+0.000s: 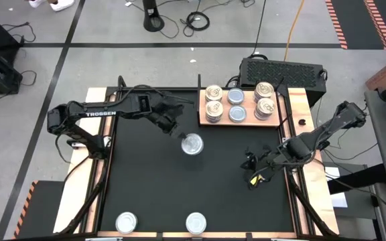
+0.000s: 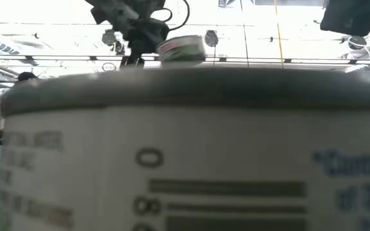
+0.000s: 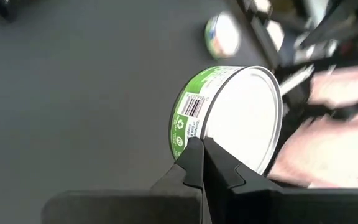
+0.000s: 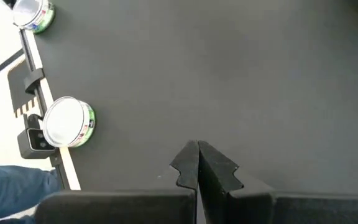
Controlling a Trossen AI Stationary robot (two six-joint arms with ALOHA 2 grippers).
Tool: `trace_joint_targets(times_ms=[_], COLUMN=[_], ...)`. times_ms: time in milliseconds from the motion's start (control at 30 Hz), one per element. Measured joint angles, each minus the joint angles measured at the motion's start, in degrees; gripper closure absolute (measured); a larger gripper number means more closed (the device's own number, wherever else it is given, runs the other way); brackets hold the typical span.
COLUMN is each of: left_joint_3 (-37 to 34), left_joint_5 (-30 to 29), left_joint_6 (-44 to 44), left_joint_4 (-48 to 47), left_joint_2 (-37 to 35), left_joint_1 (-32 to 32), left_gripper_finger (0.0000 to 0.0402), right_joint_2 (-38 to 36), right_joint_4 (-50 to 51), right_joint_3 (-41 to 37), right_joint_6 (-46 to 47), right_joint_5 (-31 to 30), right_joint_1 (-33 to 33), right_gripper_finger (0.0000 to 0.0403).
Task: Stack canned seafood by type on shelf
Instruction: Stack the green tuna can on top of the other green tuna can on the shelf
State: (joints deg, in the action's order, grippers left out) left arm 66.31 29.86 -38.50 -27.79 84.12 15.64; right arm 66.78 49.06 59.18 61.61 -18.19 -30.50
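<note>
The can I carry is a short round tin with a plain silver top and a green label with a barcode, held tilted in my left tool, whose fingers are clamped on its rim, above open black desk just short of the shelf. Six stacks fill the shelf. My right tool, pressed closed, hangs over bare desk near the right edge.
</note>
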Motion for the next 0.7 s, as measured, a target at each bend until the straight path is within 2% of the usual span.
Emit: trace_joint_targets(times_ms=[133, 333, 467, 700], left_joint_3=[1.68, 9.72, 18.16, 35.71], left_joint_5=[-2.28, -4.93, -6.18, -4.79], left_joint_6=[-8.66, -10.69, -10.67, -9.11], left_joint_4=[4.93, 5.96, 6.35, 5.46], left_joint_2=[1.84, 9.69, 16.81, 28.95], left_joint_1=[-0.8, -1.99, -1.68, 0.91], left_gripper_finger=[0.0402, 0.0402, 0.0402, 0.0402], right_joint_2=[-2.38, -4.73, -5.63, -6.51], right_joint_4=[3.24, 4.7, 5.13, 5.44], right_joint_3=[0.0, 0.0, 0.02, 0.02], right_joint_6=[1.28, 1.26, 1.3, 1.37], right_joint_5=[-1.21, -2.43, -2.96, -2.87], right_joint_1=[0.0, 0.07, 0.07, 0.02], right_gripper_finger=[0.0403, 0.0403, 0.0403, 0.0403])
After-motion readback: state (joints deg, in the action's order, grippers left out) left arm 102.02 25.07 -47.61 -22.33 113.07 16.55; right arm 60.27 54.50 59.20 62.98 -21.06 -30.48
